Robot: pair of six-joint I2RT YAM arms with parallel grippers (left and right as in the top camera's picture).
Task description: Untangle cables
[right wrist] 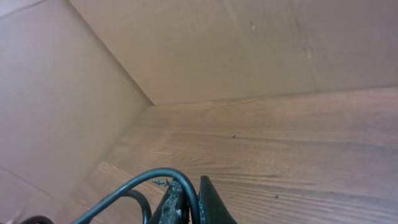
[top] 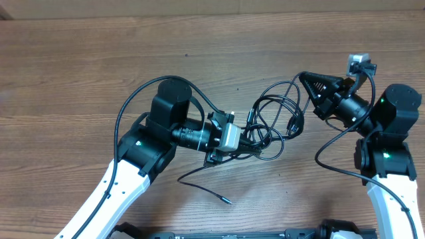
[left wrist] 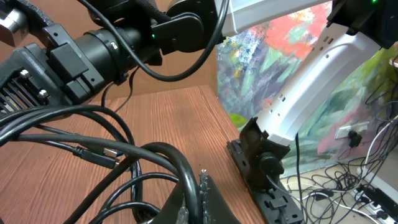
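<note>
- The cables point(top: 275, 116) hang in a loose knot of black loops just right of the middle of the wooden counter point(top: 80, 66). The whole bunch is lifted off the counter's surface between the two arms.
- The left tool point(top: 255, 150) is at the counter's middle, reaching into the near-left side of the bunch. Its fingers are pressed together, and the left wrist view shows them point(left wrist: 200, 196) closed on the cables, with cords curving down into the grip.
- The right tool point(top: 302, 78) is over the counter's right half, toward its far side, and pinches the top of the bunch. The right wrist view shows its fingers point(right wrist: 208, 202) closed with one cord looping out from between them.
- One loose cord end point(top: 224, 198) trails toward the counter's near edge and hangs in the air above the wood.
</note>
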